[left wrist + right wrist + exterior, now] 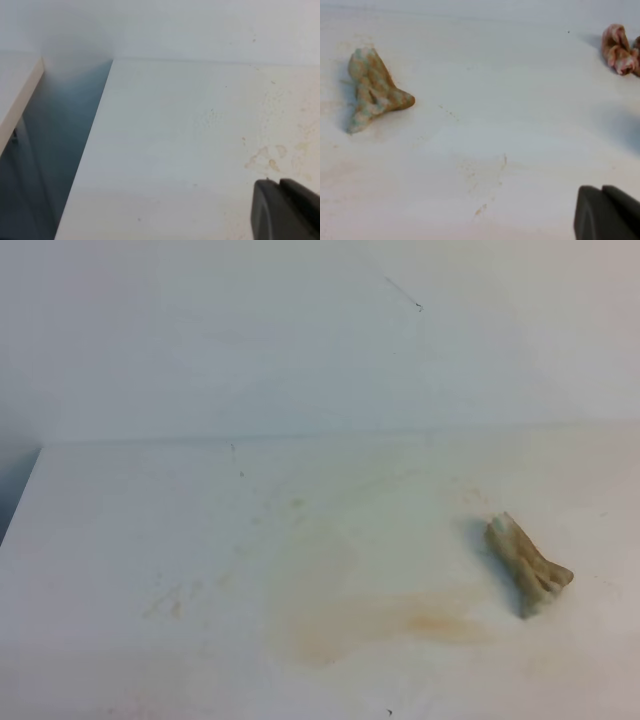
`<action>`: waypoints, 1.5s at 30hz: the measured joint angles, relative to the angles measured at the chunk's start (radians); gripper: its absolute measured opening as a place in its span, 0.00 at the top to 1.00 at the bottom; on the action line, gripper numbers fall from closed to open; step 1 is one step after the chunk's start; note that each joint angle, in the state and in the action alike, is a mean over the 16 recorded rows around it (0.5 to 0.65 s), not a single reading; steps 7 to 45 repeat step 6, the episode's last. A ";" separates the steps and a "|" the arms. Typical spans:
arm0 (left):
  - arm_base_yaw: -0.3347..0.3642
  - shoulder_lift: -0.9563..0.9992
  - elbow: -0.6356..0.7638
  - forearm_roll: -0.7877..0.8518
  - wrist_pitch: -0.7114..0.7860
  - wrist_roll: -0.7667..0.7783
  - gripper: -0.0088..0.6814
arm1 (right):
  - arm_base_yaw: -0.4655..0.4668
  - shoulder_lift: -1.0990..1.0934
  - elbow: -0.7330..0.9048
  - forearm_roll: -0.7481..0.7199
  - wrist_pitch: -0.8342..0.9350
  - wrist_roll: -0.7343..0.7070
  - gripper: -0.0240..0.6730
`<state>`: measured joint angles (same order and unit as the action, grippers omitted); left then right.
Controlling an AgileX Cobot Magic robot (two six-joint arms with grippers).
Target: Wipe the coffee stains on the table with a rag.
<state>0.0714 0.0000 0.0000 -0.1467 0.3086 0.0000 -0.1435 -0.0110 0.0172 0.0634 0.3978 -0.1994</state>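
The rag [528,565] is a small wrinkled beige wad with brown staining, lying free on the right of the white table [120,540]. It also shows in the right wrist view [372,90] at the upper left. The coffee stains [400,625] are a pale tan smear at the table's front middle, left of the rag. Neither gripper shows in the high view. My left gripper [279,186] and my right gripper [601,191] each show as dark fingers pressed together at the lower right of their wrist views, holding nothing and apart from the rag.
A second pinkish-brown cloth wad [619,49] lies at the far right in the right wrist view. The table's left edge [95,150] drops into a dark gap beside another white surface [20,95]. Small tan spots [265,157] mark the table near my left gripper. A white wall [300,340] stands behind.
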 joint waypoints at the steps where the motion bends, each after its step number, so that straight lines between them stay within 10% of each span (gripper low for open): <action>1: 0.000 0.000 0.000 0.000 0.000 0.000 0.99 | 0.000 0.000 0.000 0.000 0.000 -0.001 0.96; 45: 0.000 0.000 0.000 0.000 0.000 0.000 0.99 | 0.000 0.000 0.000 0.001 0.000 -0.004 0.97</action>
